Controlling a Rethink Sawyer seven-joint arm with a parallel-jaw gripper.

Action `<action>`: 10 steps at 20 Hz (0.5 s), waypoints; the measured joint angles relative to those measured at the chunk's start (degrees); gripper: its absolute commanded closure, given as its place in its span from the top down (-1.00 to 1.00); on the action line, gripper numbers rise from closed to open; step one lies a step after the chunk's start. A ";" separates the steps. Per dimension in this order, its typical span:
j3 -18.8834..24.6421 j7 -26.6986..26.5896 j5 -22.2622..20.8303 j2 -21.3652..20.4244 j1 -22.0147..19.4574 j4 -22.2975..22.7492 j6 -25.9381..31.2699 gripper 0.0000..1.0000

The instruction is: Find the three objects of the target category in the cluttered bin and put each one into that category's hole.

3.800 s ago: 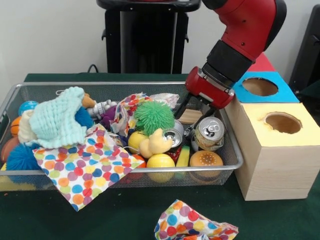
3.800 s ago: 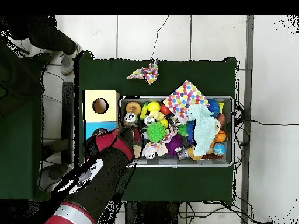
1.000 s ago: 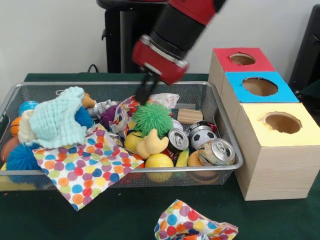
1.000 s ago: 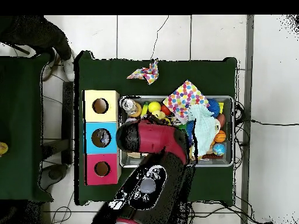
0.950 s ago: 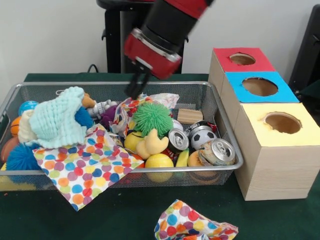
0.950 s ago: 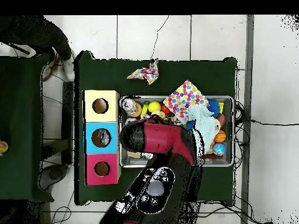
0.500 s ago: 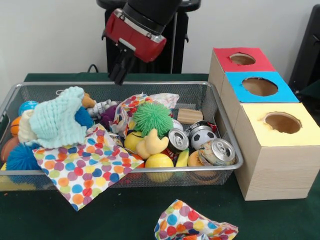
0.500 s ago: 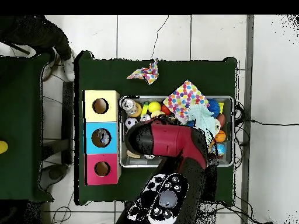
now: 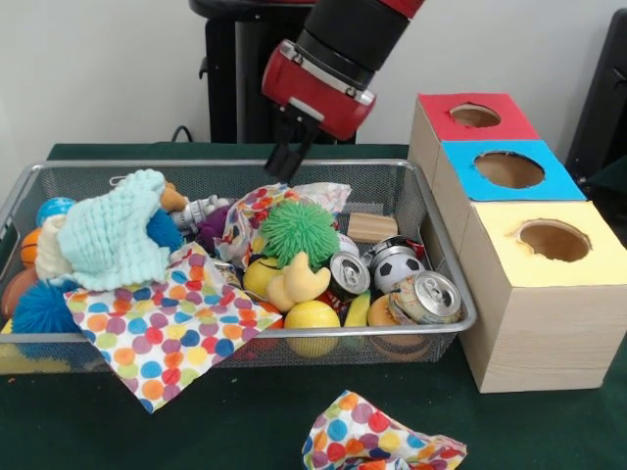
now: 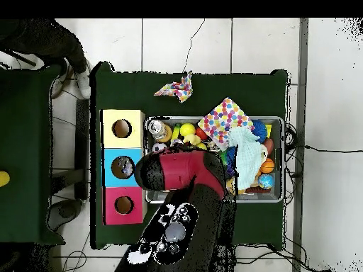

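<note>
The end effector point(image 9: 285, 162) hangs above the wire bin's point(image 9: 446, 262) far rim, fingers pinched together, holding nothing. Two cans point(image 9: 426, 297) lie in the bin near the yellow-topped box point(image 9: 549, 284).

A pale wall point(image 9: 108, 69) is standing behind the green table point(image 9: 245, 421). Around the table, a floor of light tiles point(image 10: 213, 42) is showing, and thin cables point(image 10: 190, 44) are lying across it.
</note>
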 measured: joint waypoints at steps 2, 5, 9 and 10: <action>0.15 0.00 -0.35 0.39 0.39 -0.01 -0.01 -1.00; 0.43 0.00 -0.64 1.08 0.94 -0.01 -0.01 1.00; 0.54 0.00 -0.64 1.56 1.30 -0.01 -0.01 1.00; 0.54 0.00 -0.64 1.61 1.35 -0.02 -0.01 1.00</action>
